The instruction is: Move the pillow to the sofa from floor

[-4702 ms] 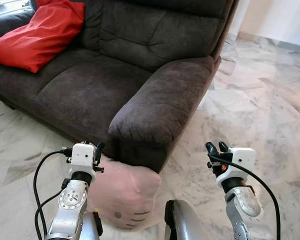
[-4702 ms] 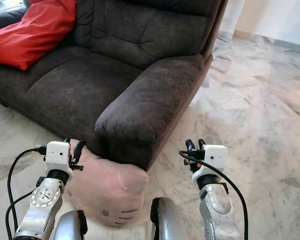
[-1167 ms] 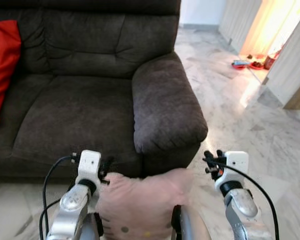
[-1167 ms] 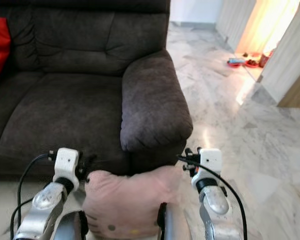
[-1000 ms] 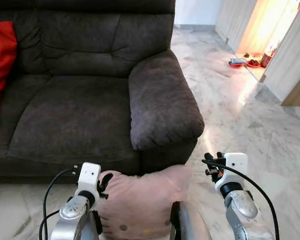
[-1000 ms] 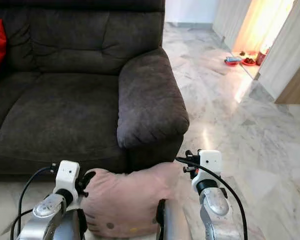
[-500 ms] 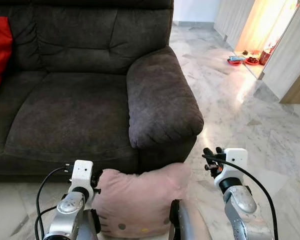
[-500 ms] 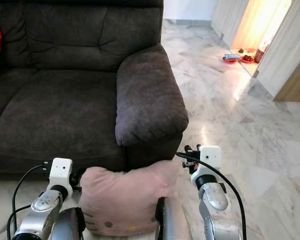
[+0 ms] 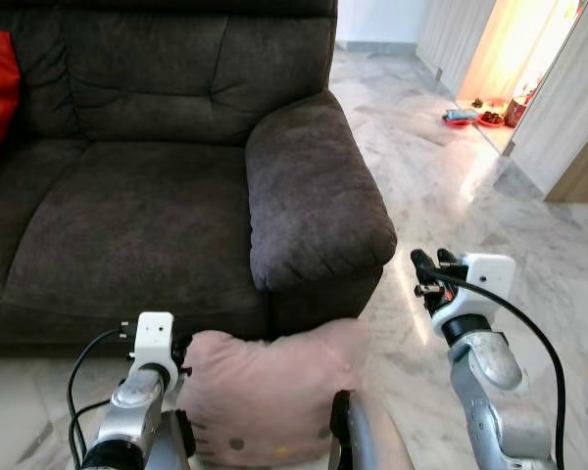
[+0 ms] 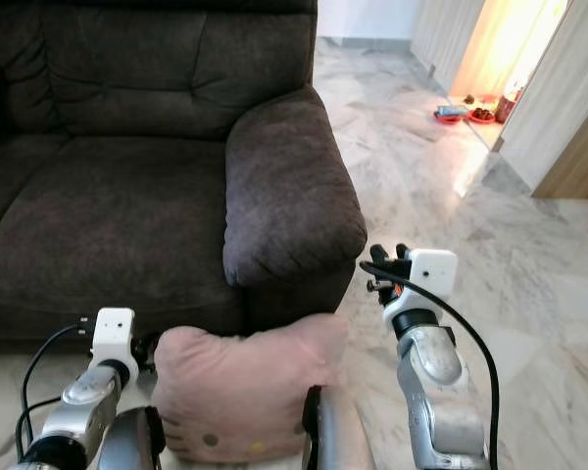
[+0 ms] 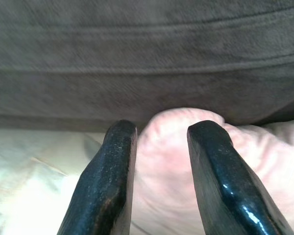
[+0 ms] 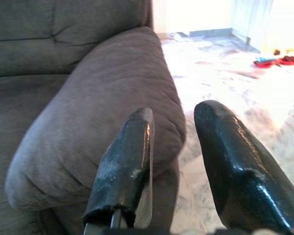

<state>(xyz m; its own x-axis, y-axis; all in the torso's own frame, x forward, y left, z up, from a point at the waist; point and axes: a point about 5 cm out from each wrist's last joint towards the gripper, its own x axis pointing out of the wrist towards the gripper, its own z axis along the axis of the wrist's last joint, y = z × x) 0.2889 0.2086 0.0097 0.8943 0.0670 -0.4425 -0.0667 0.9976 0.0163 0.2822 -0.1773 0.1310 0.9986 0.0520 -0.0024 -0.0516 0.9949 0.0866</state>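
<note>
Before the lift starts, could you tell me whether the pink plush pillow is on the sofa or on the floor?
On the floor: the pink plush pillow lies on the marble floor, against the dark brown sofa's front.

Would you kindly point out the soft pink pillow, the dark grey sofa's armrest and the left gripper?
soft pink pillow (image 9: 265, 392), left eye view, front face.
dark grey sofa's armrest (image 9: 314, 196), left eye view, top.
left gripper (image 11: 161, 161), left wrist view, between fingers.

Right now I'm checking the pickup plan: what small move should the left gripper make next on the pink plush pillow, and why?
Probably ease the left gripper forward and close it. Its open fingers already frame a corner of the pink plush pillow, which lies on the marble floor against the dark brown fabric sofa. The right gripper is raised near the armrest, apart from the pillow.
</note>
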